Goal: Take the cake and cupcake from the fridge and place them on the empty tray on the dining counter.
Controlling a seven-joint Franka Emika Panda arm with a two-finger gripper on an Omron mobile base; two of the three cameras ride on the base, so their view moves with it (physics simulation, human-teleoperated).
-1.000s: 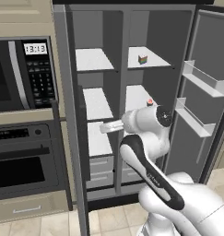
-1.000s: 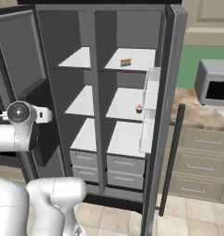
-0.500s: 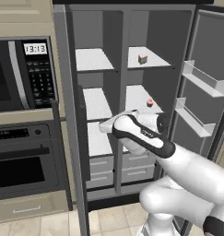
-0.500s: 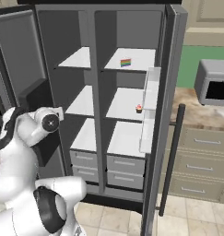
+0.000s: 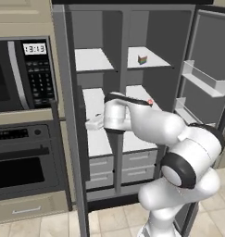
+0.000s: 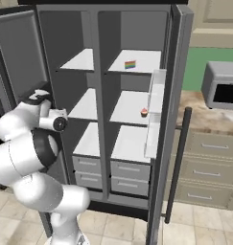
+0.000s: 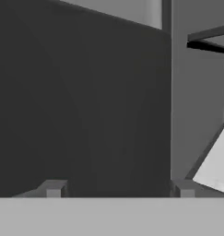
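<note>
gripper (image 7: 117, 188) parted, empty | arm swung further left into fridge (image 6: 132, 28) since earlier | cake (image 6: 130, 64) unmoved

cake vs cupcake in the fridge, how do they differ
The cake is a rainbow-layered slice; the cupcake is round with pink frosting. The cake sits on the top right shelf, the cupcake one shelf lower. The cake looks slightly larger than the cupcake. Both stand untouched in the right half of the open fridge.
</note>
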